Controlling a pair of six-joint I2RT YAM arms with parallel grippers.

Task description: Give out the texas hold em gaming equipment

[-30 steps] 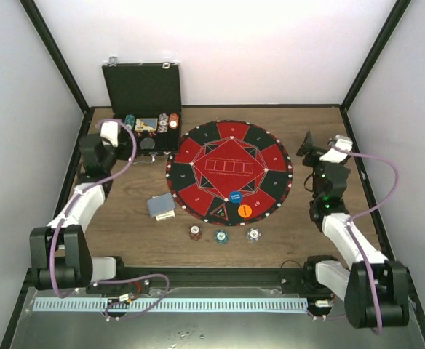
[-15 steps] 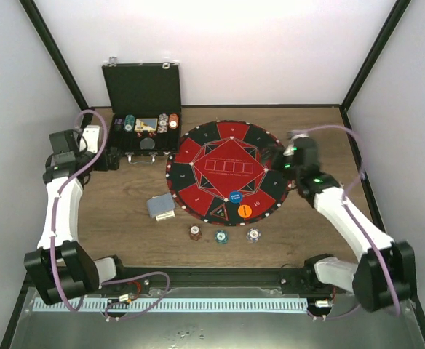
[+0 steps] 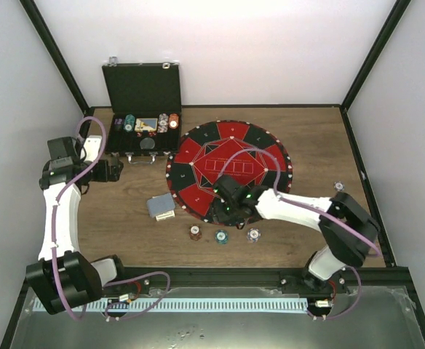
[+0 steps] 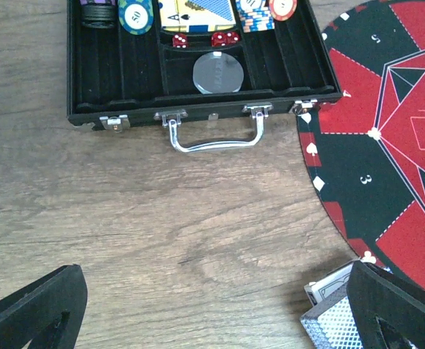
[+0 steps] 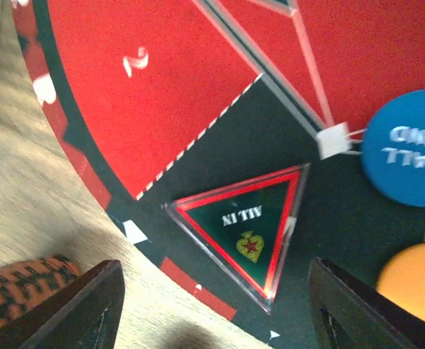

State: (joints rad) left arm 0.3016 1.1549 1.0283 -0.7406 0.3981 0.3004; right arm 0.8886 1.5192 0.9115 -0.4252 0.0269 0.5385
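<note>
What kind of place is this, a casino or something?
Likely a robot test booth, not a casino: plain white walls, a left arm and right arm bolted to a wooden table, with a poker mat and open chip case staged on it.

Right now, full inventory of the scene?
mat: 1, red-black, table centre
case: 1, black, open, far left
chips in case: several stacks, mixed colours
dice: few, red, in case
card deck: 1, grey-blue, left of mat
loose chip stacks: 4, brown-red, teal, white, row before mat; whitish, table right
blue button: 1, on mat
orange button: 1, on mat
all-in marker: 1, green-red triangle, on mat
left gripper: 1, black, open, near case
right gripper: 1, black, open, over all-in marker
</note>
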